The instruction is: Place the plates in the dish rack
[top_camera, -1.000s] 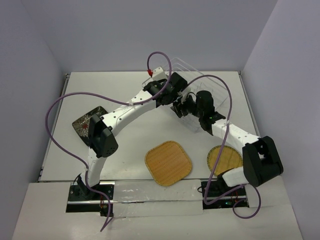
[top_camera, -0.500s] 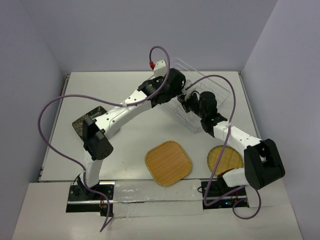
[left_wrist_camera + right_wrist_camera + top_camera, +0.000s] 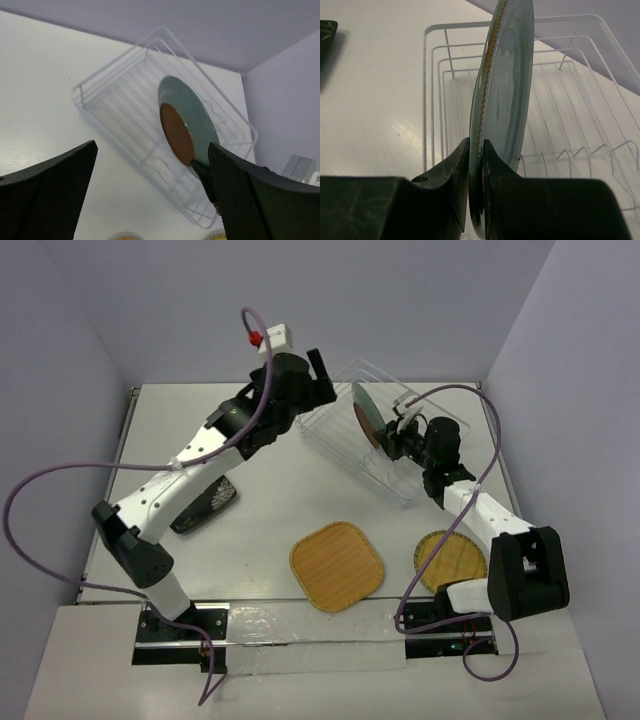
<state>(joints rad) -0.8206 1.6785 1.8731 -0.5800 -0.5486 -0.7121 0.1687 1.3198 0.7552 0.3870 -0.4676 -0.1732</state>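
The grey-blue round plate [image 3: 364, 416] [image 3: 192, 117] [image 3: 505, 75] stands on edge over the white wire dish rack [image 3: 385, 465] [image 3: 120, 100] [image 3: 570, 125]. My right gripper [image 3: 390, 440] [image 3: 476, 150] is shut on its lower rim. To the rack's left, my left gripper [image 3: 322, 380] [image 3: 152, 200] is open wide with nothing in it, clear of the plate. The tan rounded-square plate [image 3: 338, 565] and the tan round plate [image 3: 452, 560] lie flat near the front. The black leaf-pattern plate [image 3: 208, 502] [image 3: 326, 30] lies at the left, partly under the left arm.
The rack sits diagonally at the back right, close to the rear wall and the right wall. Purple cables loop above both arms. Open white tabletop lies between the rack and the tan plates.
My left gripper has let go of the grey-blue plate, opened fully and drawn back to the left. My right gripper has shut on the plate's rim and now holds it alone.
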